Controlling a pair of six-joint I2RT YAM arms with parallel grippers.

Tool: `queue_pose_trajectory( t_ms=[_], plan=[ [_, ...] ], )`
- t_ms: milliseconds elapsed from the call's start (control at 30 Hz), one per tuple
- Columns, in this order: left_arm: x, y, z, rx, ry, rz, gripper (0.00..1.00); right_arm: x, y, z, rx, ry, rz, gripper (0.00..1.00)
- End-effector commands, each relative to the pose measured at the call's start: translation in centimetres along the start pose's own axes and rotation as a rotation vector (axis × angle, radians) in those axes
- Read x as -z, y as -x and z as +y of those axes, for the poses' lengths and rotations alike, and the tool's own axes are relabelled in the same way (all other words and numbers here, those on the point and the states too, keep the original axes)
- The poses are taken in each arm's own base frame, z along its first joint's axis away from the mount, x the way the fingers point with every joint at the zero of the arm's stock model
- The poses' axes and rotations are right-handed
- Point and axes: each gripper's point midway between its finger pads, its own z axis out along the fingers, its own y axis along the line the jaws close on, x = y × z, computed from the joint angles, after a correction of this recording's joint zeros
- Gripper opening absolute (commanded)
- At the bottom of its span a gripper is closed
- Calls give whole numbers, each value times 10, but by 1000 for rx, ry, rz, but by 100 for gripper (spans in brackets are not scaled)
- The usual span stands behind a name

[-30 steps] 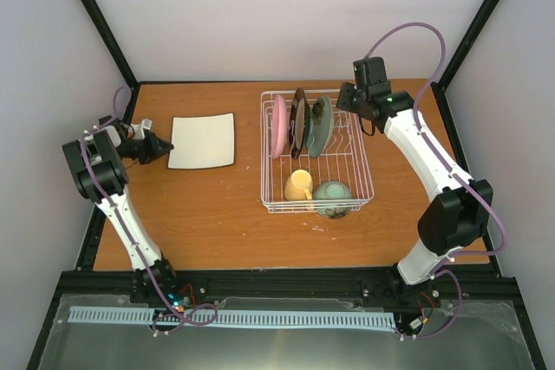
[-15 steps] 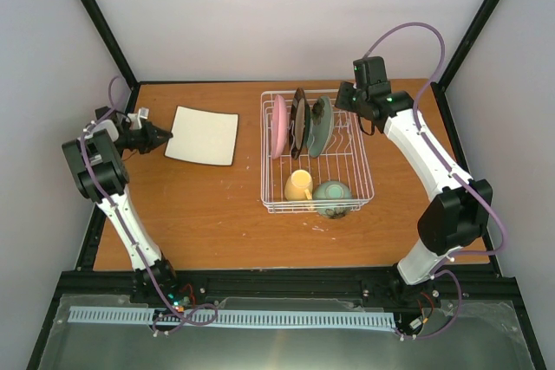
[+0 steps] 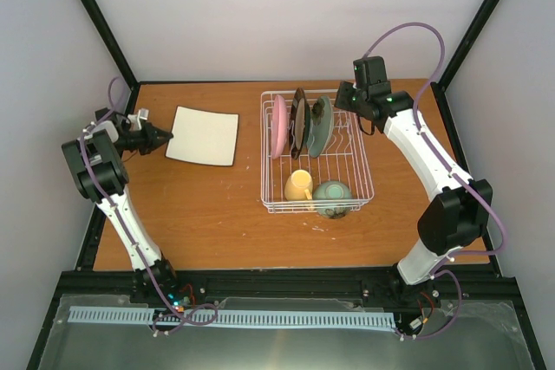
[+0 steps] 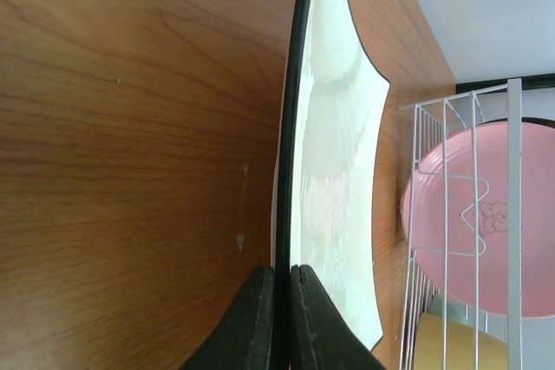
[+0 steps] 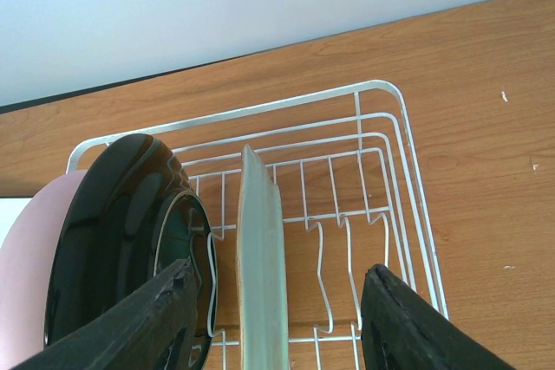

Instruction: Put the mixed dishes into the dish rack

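The cream square plate (image 3: 205, 136) is held skewed, its gripped edge lifted off the table, left of the dish rack (image 3: 264, 155). My left gripper (image 3: 165, 137) is shut on the plate's left edge. In the left wrist view the plate (image 4: 336, 171) runs edge-on out of the pinching gripper (image 4: 283, 276). The rack holds the pink plate (image 3: 279, 126), dark brown plate (image 3: 299, 120) and teal plate (image 3: 320, 126) upright. The yellow mug (image 3: 299, 186) and green bowl (image 3: 333, 197) sit at its front. My right gripper (image 3: 343, 103) hangs open over the rack's back right, its fingers either side of the teal plate (image 5: 260, 257) without touching it.
Black frame posts and pale walls close in the table on the left, back and right. Empty tine slots (image 5: 347, 240) stand to the right of the teal plate. The rack's far rim (image 5: 381, 86) lies close to the table's back edge.
Over the second, my left gripper rose a little with the cream plate, which swung askew. That gripper has moved only slightly in the last half second. The right arm stayed put.
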Motion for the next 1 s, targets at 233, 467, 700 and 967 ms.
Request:
queue_pose_trajectory(
  t_ms=[233, 467, 700, 967],
  plan=[
    [-6, -21, 13, -3, 31, 45, 1, -8, -3, -2, -12, 0, 8, 51],
    [-5, -50, 18, 54, 64, 61, 1, -9, -4, -2, -12, 0, 10, 51],
    [-2, -75, 27, 84, 139, 96, 1, -14, -7, 0, -7, 14, 23, 50],
    [1, -45, 34, 55, 200, 52, 38, -17, -7, 3, -1, 26, 28, 50]
  ],
)
